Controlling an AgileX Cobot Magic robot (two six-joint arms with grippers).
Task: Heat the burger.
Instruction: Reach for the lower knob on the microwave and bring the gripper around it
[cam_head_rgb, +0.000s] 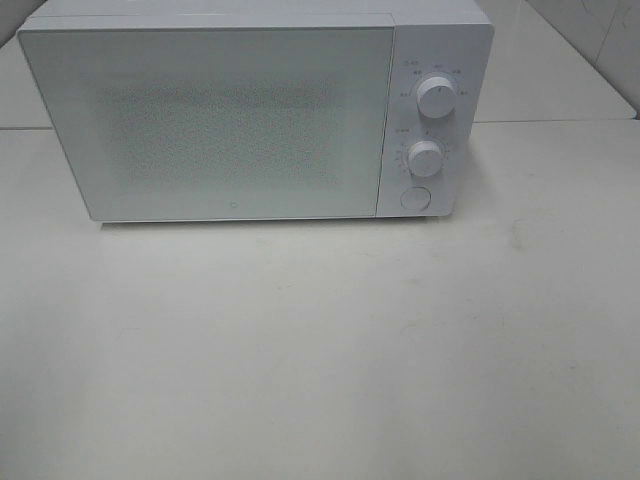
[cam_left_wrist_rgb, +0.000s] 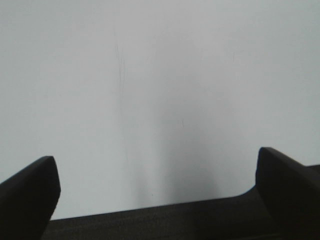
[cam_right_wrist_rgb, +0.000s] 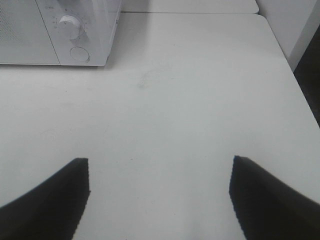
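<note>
A white microwave (cam_head_rgb: 240, 110) stands at the back of the white table (cam_head_rgb: 320, 350) with its door shut; it has two dials (cam_head_rgb: 437, 95) and a round button (cam_head_rgb: 414, 197) on its right panel. The burger is not in view; I cannot tell whether it is inside. Neither gripper shows in the exterior high view. My left gripper (cam_left_wrist_rgb: 155, 195) is open and empty over bare white surface. My right gripper (cam_right_wrist_rgb: 159, 195) is open and empty above the table, to the right of and in front of the microwave (cam_right_wrist_rgb: 60, 30).
The table's right edge (cam_right_wrist_rgb: 295, 90) shows in the right wrist view, with a dark gap beyond it. A second white table surface (cam_head_rgb: 560, 80) lies behind the microwave on the right.
</note>
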